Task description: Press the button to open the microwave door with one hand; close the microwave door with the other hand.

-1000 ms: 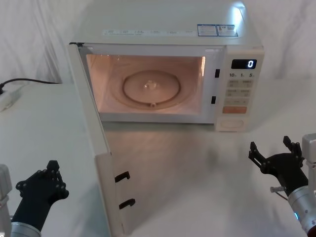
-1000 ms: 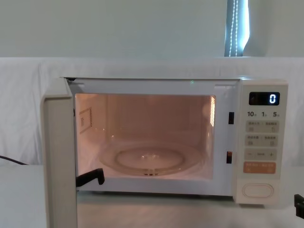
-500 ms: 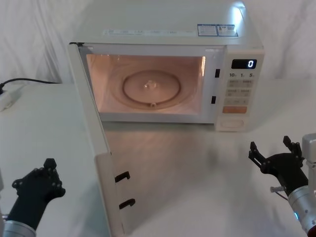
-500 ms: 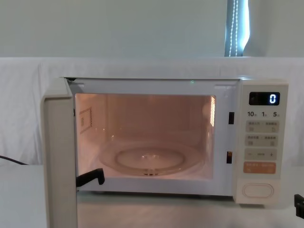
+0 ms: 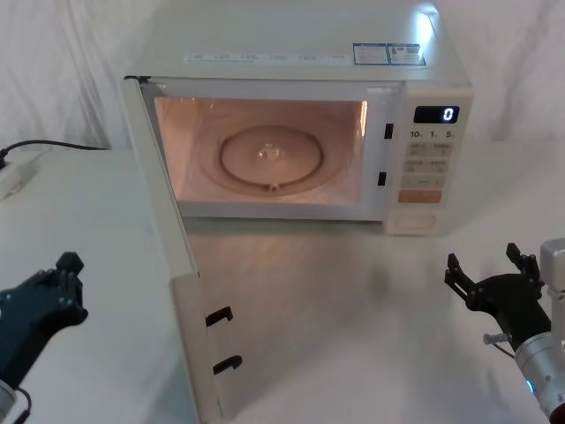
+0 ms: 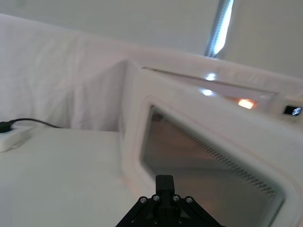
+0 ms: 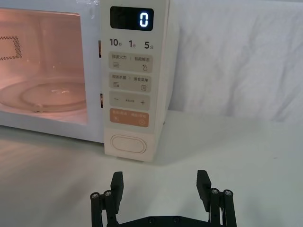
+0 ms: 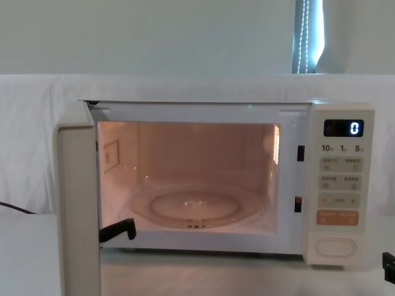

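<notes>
2 fingers (image 7: 117,185) of the right gripper (image 7: 160,187) stand well apart with nothing between them, low over the white table (image 5: 353,291) in front of the control panel. In the right wrist view they point toward the button (image 7: 127,144), the wide cream key at the bottom of the panel, well short of touching it. In the head view this gripper (image 5: 493,281) sits near the table's right front, apart from the microwave (image 5: 300,124).

The left gripper (image 5: 40,296) hangs at the table's left front, on the outer side of the open door (image 5: 168,256) and clear of it; whether its fingers are apart or together cannot be told. Its wrist view faces the door's outer window (image 6: 203,165).

The microwave stands at the back of the table, door swung out on its left hinge toward the robot, 2 black latch hooks (image 5: 222,337) at its free edge. The cavity is lit, the glass turntable (image 5: 272,157) bare. The display (image 5: 437,115) reads 0. A black cable (image 5: 53,144) runs to a white power strip (image 5: 12,177) at the far left.
</notes>
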Controlling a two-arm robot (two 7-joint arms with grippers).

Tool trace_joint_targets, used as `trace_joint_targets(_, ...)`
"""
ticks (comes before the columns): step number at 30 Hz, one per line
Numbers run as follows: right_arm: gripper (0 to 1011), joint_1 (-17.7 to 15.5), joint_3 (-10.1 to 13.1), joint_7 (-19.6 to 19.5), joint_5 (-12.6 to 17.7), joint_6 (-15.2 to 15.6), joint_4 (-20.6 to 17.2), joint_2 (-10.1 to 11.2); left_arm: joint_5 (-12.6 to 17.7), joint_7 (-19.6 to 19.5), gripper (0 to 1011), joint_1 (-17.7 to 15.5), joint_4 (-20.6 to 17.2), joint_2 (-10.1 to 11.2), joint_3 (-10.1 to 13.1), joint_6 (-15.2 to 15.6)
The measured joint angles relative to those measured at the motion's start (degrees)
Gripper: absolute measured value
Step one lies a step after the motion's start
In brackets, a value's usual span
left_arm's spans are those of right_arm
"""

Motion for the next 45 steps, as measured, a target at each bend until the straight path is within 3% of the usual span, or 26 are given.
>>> trace_joint_targets(7, 1002, 0.0, 0.0, 0.0, 0.0, 0.0, 0.0, 0.0, -6.02, -3.99, 0, -1.43, -1.47, 3.16, -0.98, 3.09)
trace_joint_targets(13, 1002, 0.0, 0.0, 0.0, 0.0, 0.0, 0.0, 0.0, -8.42, -5.5, 0, -3.5, -1.72, 5.27, -0.4, 4.89)
trace_joint_targets(25, 1002, 0.0, 0.0, 0.0, 0.0, 0.0, 0.0, 0.0, -9.51, -7.05, 0, -7.92, 0.65, 7.91, 4.07, 5.72)
trace_joint_targets(45, 1002, 0.0, 0.0, 0.0, 0.0, 0.0, 0.0, 0.0, -9.49, -5.77, 0, -15.66, 5.6, 8.28, 12.06, 4.49)
